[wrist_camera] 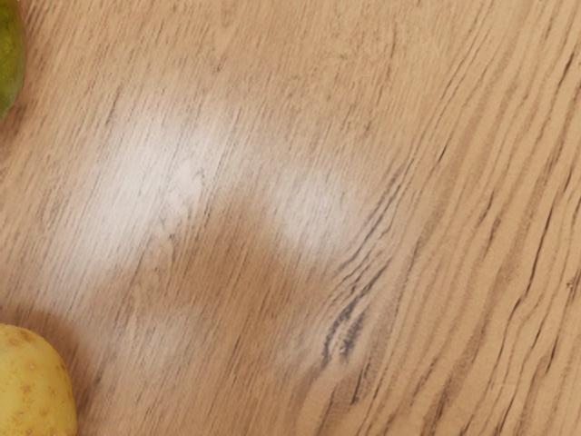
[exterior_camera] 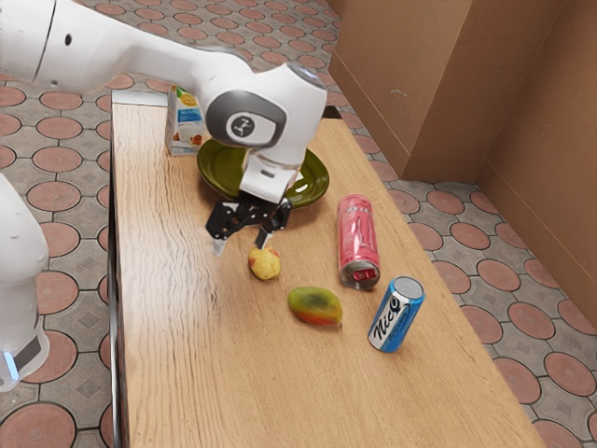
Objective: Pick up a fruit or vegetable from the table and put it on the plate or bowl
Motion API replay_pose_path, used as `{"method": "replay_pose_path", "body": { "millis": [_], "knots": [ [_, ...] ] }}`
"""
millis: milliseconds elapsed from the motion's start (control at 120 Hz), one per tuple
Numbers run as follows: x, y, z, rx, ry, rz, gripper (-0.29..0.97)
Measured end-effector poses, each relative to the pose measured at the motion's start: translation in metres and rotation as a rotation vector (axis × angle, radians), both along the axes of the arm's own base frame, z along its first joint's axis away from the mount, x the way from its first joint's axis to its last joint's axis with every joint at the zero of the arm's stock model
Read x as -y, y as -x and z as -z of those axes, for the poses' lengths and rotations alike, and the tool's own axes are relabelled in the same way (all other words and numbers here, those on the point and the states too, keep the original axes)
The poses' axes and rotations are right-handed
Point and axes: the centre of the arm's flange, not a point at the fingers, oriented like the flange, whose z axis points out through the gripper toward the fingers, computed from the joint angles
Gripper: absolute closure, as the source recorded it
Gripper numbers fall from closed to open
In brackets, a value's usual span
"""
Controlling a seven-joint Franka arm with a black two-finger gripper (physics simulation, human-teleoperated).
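Note:
A yellowish potato (exterior_camera: 265, 263) lies on the wooden table, with a green-and-red mango (exterior_camera: 314, 305) a little nearer the front. Behind them sits a dark green plate (exterior_camera: 216, 168), partly hidden by my arm. My black gripper (exterior_camera: 242, 241) hangs open just above the table between plate and potato. One fingertip is close over the potato's far side, and nothing is between the fingers. The wrist view looks down on bare wood, with the potato (wrist_camera: 32, 386) at one corner and the mango's edge (wrist_camera: 7, 54) at another.
A juice carton (exterior_camera: 186, 119) stands behind the plate. A red can (exterior_camera: 358, 241) lies on its side toward the exterior view's right of the potato, and a blue can (exterior_camera: 395, 314) stands upright near the mango. Brown walls rise beyond the table's right edge.

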Motion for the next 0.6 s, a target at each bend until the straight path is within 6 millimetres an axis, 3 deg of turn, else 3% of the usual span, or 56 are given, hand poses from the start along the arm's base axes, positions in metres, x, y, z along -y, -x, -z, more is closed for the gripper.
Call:
{"method": "replay_pose_path", "body": {
  "millis": [175,600],
  "knots": [
    [-0.007,-0.015,0.015,0.003,-0.003,-0.006,0.00],
    [-0.016,-0.026,0.022,0.030,0.009,0.002,0.00]
  ]
}}
